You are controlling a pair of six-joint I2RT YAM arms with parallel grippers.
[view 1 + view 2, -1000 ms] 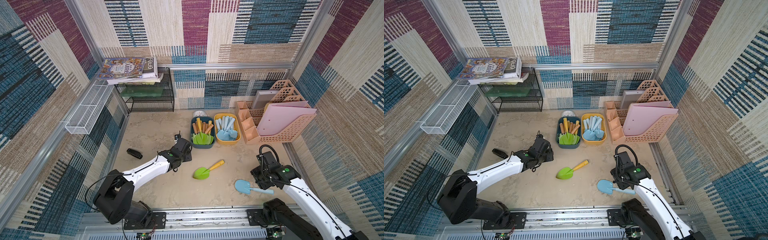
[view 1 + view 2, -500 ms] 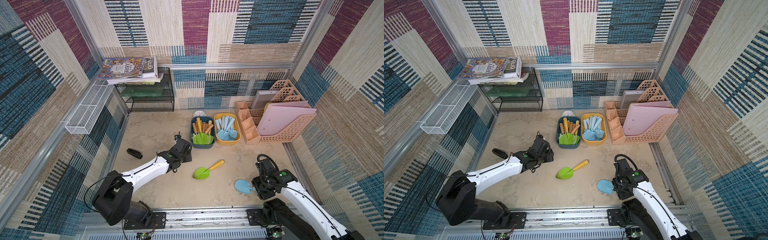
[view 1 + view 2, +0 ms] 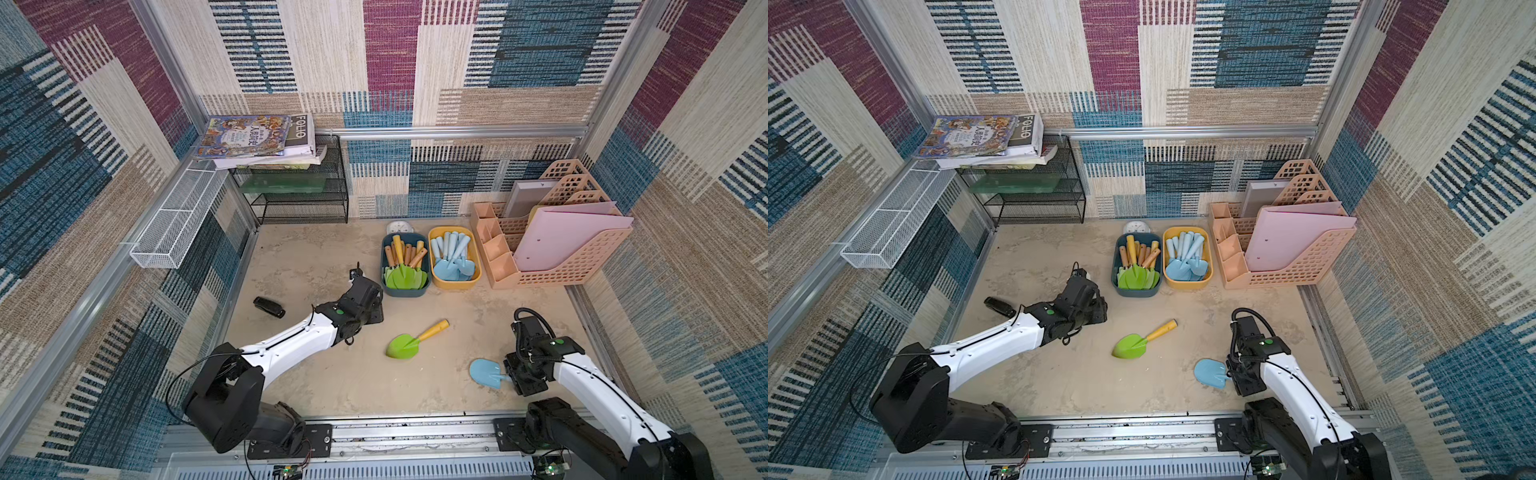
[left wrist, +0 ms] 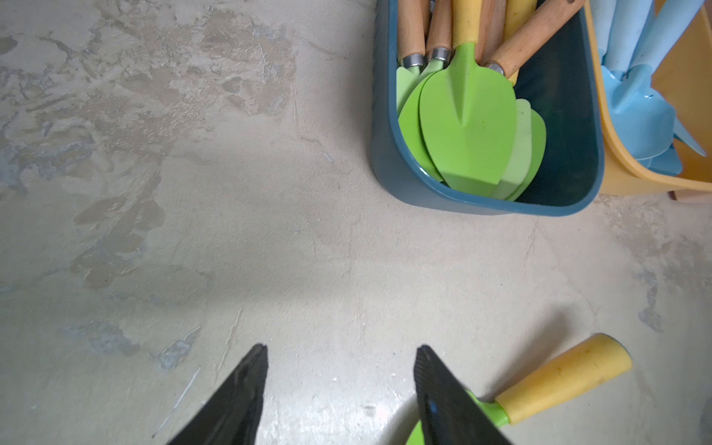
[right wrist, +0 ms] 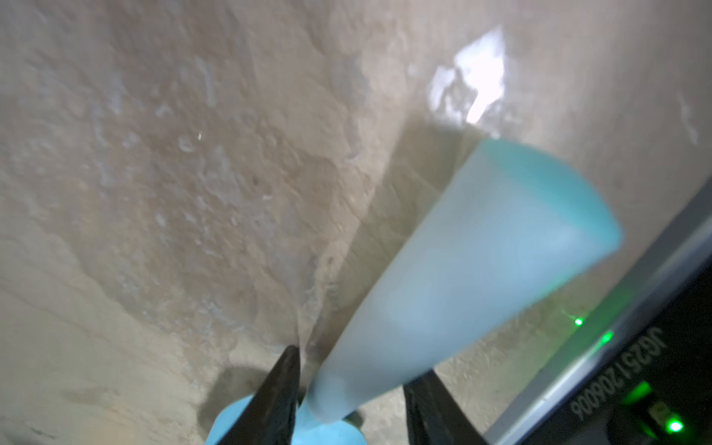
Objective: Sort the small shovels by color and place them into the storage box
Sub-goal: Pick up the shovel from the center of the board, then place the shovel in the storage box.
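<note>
A pale blue shovel (image 3: 484, 371) (image 3: 1210, 371) lies on the floor at the front right. Its handle (image 5: 481, 246) runs between the fingers of my right gripper (image 5: 360, 360) (image 3: 517, 374). The jaws stand close on either side of it, with a thin gap at one finger. A green shovel with a yellow handle (image 3: 402, 345) (image 4: 562, 377) lies mid-floor, just beside one finger of my left gripper (image 4: 342, 348) (image 3: 376, 309), which is open and empty. A dark blue box (image 3: 405, 293) holds several green shovels. Next to it, a yellow box (image 3: 455, 286) holds several blue ones.
A small black object (image 3: 269, 307) lies near the left wall. A peach file organiser (image 3: 552, 266) stands at the back right. A black mesh shelf (image 3: 299, 199) with books fills the back left. A white wire basket (image 3: 174, 224) hangs on the left wall.
My right gripper has dropped onto the blue shovel's handle and its jaws have narrowed around it. The left arm and the green shovel have not moved.
</note>
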